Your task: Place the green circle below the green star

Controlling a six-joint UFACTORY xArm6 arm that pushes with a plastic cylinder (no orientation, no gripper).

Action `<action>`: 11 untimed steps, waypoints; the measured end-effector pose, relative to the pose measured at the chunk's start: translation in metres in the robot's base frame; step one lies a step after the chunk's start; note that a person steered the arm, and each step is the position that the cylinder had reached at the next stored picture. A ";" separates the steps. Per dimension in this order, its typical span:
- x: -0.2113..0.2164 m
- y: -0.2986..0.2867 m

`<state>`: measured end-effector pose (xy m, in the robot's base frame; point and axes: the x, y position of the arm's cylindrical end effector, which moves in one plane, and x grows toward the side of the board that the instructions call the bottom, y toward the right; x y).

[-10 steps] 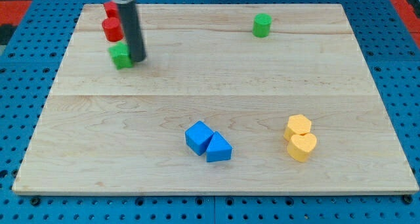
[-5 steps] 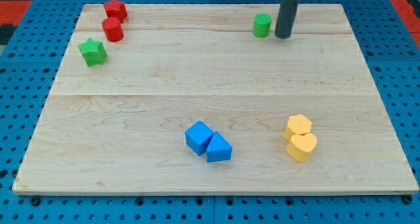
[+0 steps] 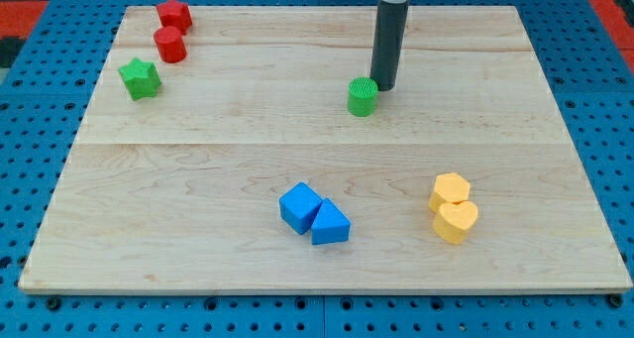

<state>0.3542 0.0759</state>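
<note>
The green circle [image 3: 363, 97] stands on the wooden board [image 3: 198, 179] a little above and right of the board's middle. My tip [image 3: 383, 86] sits right against its upper right side. The green star [image 3: 140, 78] lies far off at the view's left, near the board's left edge. The rod rises from the tip toward the view's top.
A red star [image 3: 174, 15] and a red cylinder [image 3: 170, 45] sit at the top left, just above the green star. A blue cube [image 3: 299, 207] and blue triangle [image 3: 331, 223] touch at bottom middle. A yellow hexagon [image 3: 450, 190] and yellow heart [image 3: 456, 221] touch at bottom right.
My tip went from beside the green star, across to the right of the green circle, then down and left. The circle has slid down-left from the top edge. The star shifted left early on.
</note>
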 end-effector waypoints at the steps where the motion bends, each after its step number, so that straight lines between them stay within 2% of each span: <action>1: 0.029 -0.051; 3: 0.054 -0.029; 5: 0.063 -0.174; 6: 0.063 -0.216; 7: 0.085 -0.192; 8: 0.095 -0.248; 9: 0.065 -0.311; 10: 0.067 -0.322; 11: 0.077 -0.250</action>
